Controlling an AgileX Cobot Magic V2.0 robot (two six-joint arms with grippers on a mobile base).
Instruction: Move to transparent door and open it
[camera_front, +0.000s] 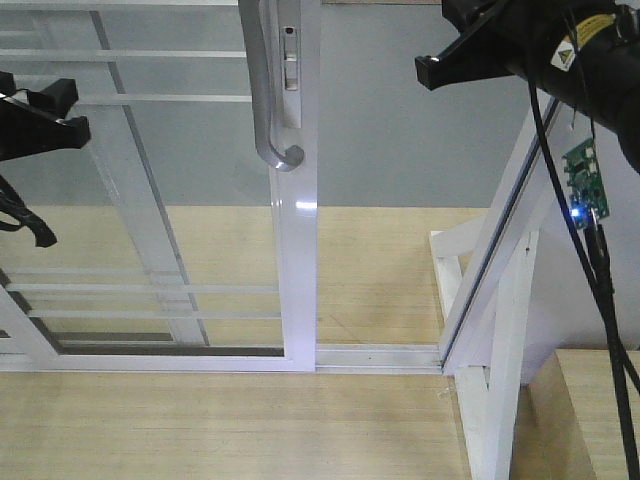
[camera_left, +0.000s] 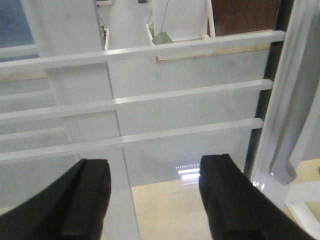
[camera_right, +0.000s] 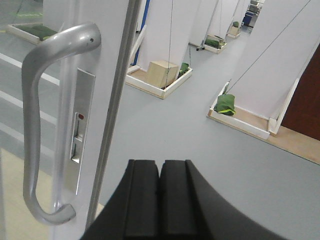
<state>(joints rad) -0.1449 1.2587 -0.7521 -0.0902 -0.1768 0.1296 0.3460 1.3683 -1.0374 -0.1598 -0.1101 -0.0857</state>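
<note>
Transparent door (camera_front: 200, 200): straight ahead of left hand (camera_left: 155, 200), spread, empty.
Grey handle (camera_right: 30, 125): just left of right hand (camera_right: 160, 175), clenched, empty.
Likely heavy, rigid; glass fragile; slides along floor track (camera_front: 380, 357).
Hold: inside handle curve, smooth metal.

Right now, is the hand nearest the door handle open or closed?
Closed. The right hand has its two black fingers pressed flat together, nothing between them, beside the grey handle without touching it.

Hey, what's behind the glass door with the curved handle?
Through the transparent door you see another barred glass panel, grey floor and a strip of wooden floor. The door's white frame and handle cover whatever lies directly behind them.
</note>
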